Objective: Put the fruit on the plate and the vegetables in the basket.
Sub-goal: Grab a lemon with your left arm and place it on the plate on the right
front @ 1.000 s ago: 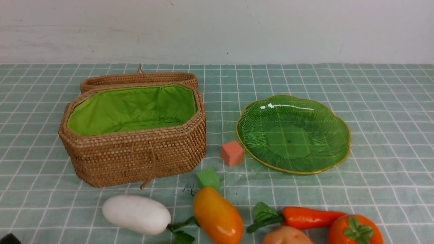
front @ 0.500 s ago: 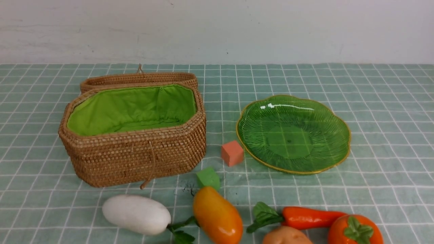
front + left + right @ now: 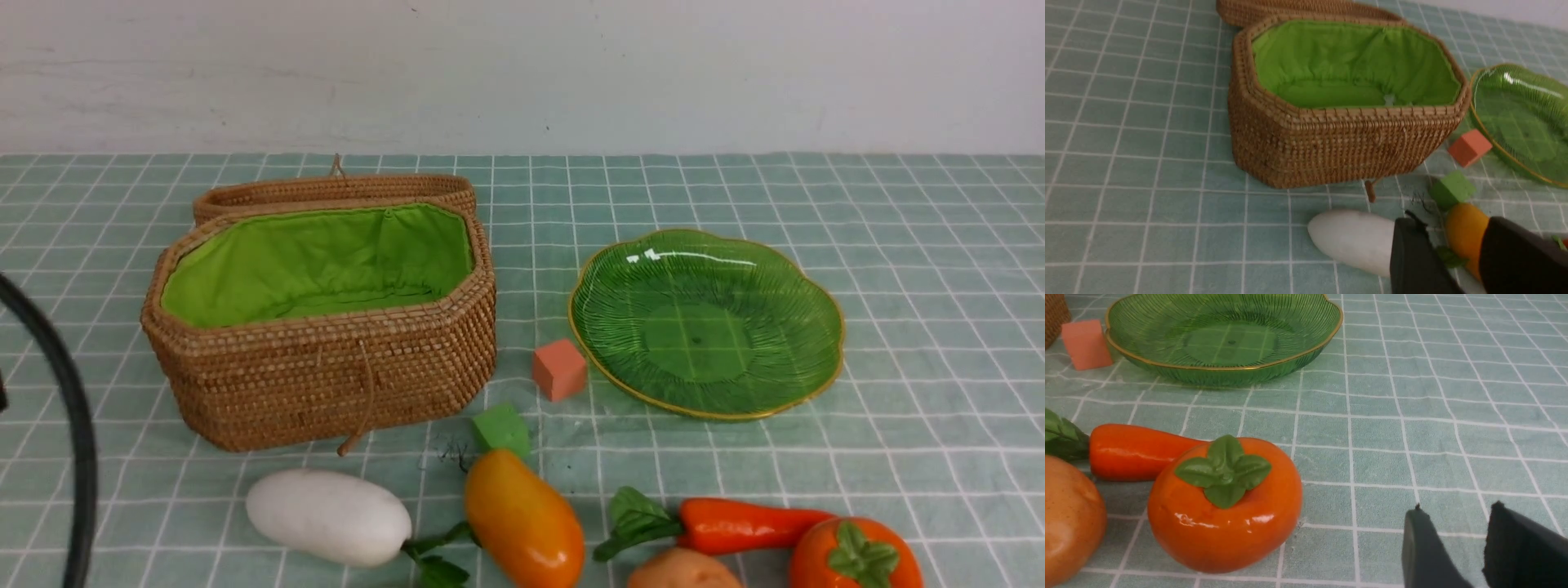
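The left pincer [image 3: 1453, 220] stands released, its two dark fingers apart with nothing between them. It hangs high over the pale green checked tablecloth [image 3: 939, 408]. The white oval toy radish [image 3: 1351, 241] lies lower down, its leafy end hidden behind one finger. The glossy orange-yellow toy mango [image 3: 1466, 232] shows through the gap between the fingers, a little beyond them. Farther on sits the brown woven wicker basket [image 3: 1339, 151] with its bright green cloth lining, lid folded back.

The right pincer [image 3: 1457, 508] is released too, gripping nothing, above bare cloth. The round orange-red toy persimmon [image 3: 1224, 522] with its green leafy cap lies near it, off to one side and clear of the fingers. The orange-red toy carrot [image 3: 1135, 451] and the brown toy potato [image 3: 1069, 514] lie close against the persimmon.

The translucent green ribbed glass plate [image 3: 706, 327] with a gold rim sits to the basket's right. Between them lies a small salmon-pink cube [image 3: 559, 369], with a small green cube [image 3: 500, 429] nearer, beside the mango.
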You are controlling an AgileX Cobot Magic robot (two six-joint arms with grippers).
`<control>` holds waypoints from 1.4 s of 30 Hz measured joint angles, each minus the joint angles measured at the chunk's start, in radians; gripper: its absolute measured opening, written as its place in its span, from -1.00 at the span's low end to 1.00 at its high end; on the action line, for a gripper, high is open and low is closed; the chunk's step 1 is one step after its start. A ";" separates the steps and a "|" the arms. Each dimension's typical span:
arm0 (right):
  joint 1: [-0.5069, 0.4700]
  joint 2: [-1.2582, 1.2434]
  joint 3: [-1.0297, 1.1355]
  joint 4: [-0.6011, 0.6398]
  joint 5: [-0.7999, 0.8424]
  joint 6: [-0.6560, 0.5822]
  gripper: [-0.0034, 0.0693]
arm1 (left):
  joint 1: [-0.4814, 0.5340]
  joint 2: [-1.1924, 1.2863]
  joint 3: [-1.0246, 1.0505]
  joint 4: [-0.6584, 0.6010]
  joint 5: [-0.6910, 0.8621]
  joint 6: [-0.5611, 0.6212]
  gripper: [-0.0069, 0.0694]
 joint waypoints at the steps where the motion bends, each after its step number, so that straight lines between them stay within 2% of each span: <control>1: 0.000 0.000 0.000 0.000 0.000 0.000 -0.24 | -0.009 0.004 0.000 0.000 -0.001 -0.001 -0.19; 4: 0.000 0.000 0.000 0.000 0.000 0.000 -0.24 | -0.109 0.089 -0.001 0.002 0.007 0.025 -0.19; 9: 0.000 0.000 0.000 0.000 0.000 0.000 -0.24 | -0.197 0.211 -0.001 0.003 0.056 0.041 -0.14; 13: 0.000 0.000 0.000 0.000 0.001 0.000 -0.24 | -0.305 0.359 -0.001 -0.014 0.106 0.120 0.17; 18: 0.000 0.000 0.000 0.000 0.001 0.000 -0.24 | -0.453 0.469 -0.001 -0.015 0.084 0.196 0.80; 21: 0.000 0.000 0.000 0.000 0.001 0.000 -0.24 | -0.521 0.535 -0.003 0.013 0.018 0.206 0.92; 27: 0.000 0.000 0.000 0.000 0.001 0.000 -0.24 | -0.553 0.701 -0.006 0.115 -0.035 0.208 0.94; 34: 0.000 0.000 0.000 0.000 0.001 0.000 -0.24 | -0.553 0.893 -0.010 0.133 -0.059 0.213 0.85; 38: 0.000 0.000 0.000 0.000 0.001 0.000 -0.24 | -0.553 0.918 -0.021 0.140 -0.058 0.213 0.73; 42: 0.000 0.000 0.000 0.000 0.001 0.000 -0.24 | -0.553 0.903 -0.021 0.158 -0.035 0.215 0.73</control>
